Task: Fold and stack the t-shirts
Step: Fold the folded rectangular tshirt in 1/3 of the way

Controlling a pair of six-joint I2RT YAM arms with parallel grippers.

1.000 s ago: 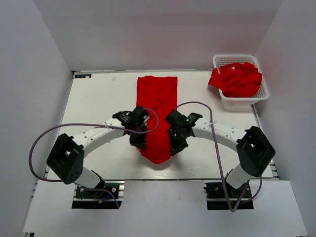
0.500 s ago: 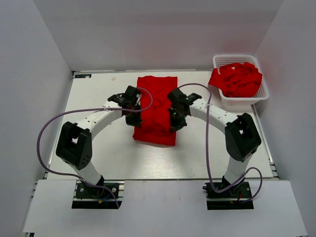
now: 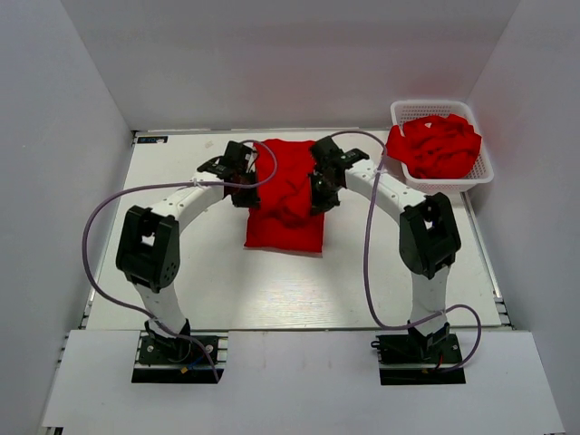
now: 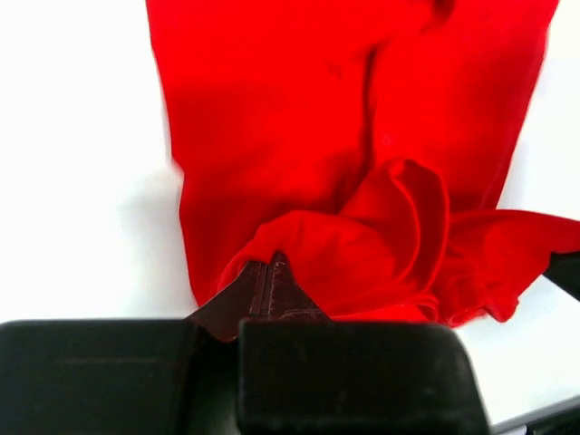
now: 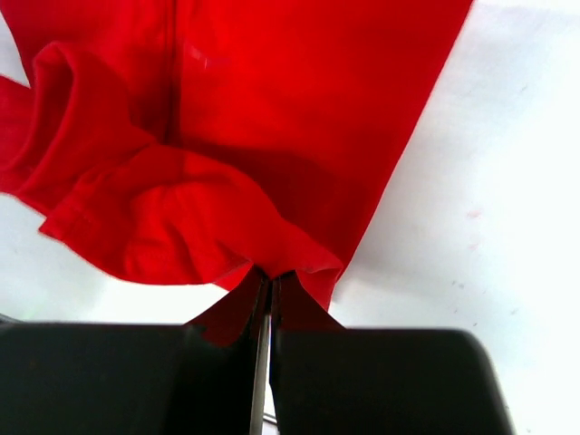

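A bright red t-shirt [image 3: 285, 213] lies on the white table, its near part flat and its middle bunched up between the arms. My left gripper [image 3: 245, 188] is shut on the shirt's folded edge at its left side, seen in the left wrist view [image 4: 270, 265]. My right gripper [image 3: 319, 192] is shut on the same edge at the right side, seen in the right wrist view [image 5: 265, 276]. Both hold the edge a little above the lower layer [image 4: 263, 136], with loose folds [image 5: 136, 208] hanging between them.
A white lattice basket [image 3: 450, 181] at the back right holds a heap of more red shirts [image 3: 435, 145]. Bare white table [image 3: 181, 272] lies left, right and in front of the shirt. White walls close in the back and both sides.
Both grippers have carried the shirt's near edge away from the bases toward the far end, doubling the shirt over itself. The long strip has become a shorter, bunched rectangle.
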